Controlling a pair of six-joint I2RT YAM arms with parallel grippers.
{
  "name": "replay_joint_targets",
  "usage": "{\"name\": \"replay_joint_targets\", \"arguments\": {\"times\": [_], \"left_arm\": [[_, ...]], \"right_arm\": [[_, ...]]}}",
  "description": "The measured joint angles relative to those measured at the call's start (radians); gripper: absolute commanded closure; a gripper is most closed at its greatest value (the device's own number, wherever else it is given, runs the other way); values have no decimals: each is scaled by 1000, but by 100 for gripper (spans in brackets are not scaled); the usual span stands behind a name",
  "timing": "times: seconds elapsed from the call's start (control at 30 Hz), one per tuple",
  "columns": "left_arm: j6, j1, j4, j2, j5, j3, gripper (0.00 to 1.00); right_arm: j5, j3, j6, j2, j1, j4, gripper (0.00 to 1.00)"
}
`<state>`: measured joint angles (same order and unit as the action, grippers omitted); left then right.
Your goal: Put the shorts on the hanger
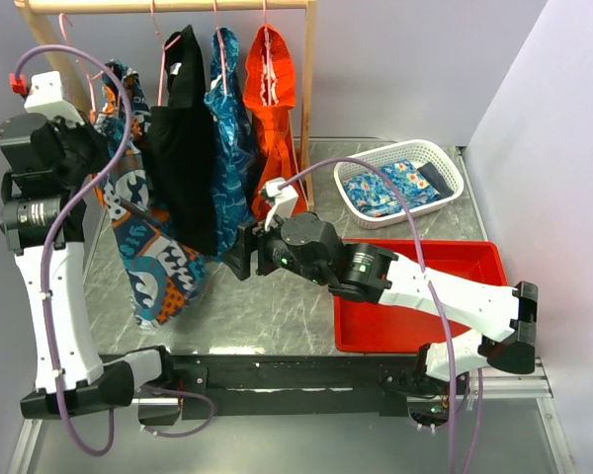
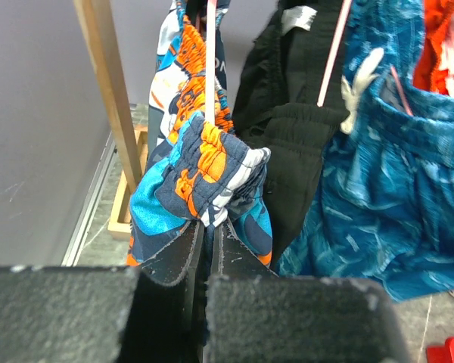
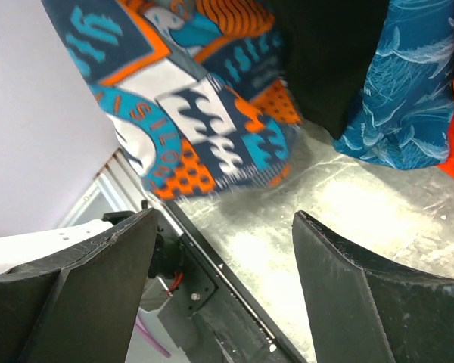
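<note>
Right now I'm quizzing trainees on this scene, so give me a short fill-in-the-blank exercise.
The left hand is shut on the ___.
The right hand is ___ and holds nothing.
The tray near the white basket is coloured ___.
Missing words: shorts, open, red.

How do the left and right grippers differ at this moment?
The left gripper is shut, pinching the waistband of the shorts; the right gripper is open and holds nothing. The left gripper is raised beside the clothes rack; the right gripper sits lower, over the table. Both point toward the shorts.
</note>
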<state>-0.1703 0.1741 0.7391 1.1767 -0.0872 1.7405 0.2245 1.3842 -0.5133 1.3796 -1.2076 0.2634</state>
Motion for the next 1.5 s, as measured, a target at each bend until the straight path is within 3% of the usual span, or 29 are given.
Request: {"name": "replay_joint_targets", "arguments": {"times": [0.33, 0.6, 1.07, 1.5], "left_arm": [[1, 63, -62, 100, -117, 31, 99], [30, 66, -78, 163, -126, 98, 99], [125, 67, -107, 126, -127, 113, 99], [135, 67, -129, 256, -138, 212, 99]], "right_arm": [[0, 32, 18, 37, 0, 23, 20], [0, 37, 18, 53, 0, 23, 20], [0, 58, 25, 105, 0, 61, 20], [7, 97, 41, 130, 0, 68, 20]]}}
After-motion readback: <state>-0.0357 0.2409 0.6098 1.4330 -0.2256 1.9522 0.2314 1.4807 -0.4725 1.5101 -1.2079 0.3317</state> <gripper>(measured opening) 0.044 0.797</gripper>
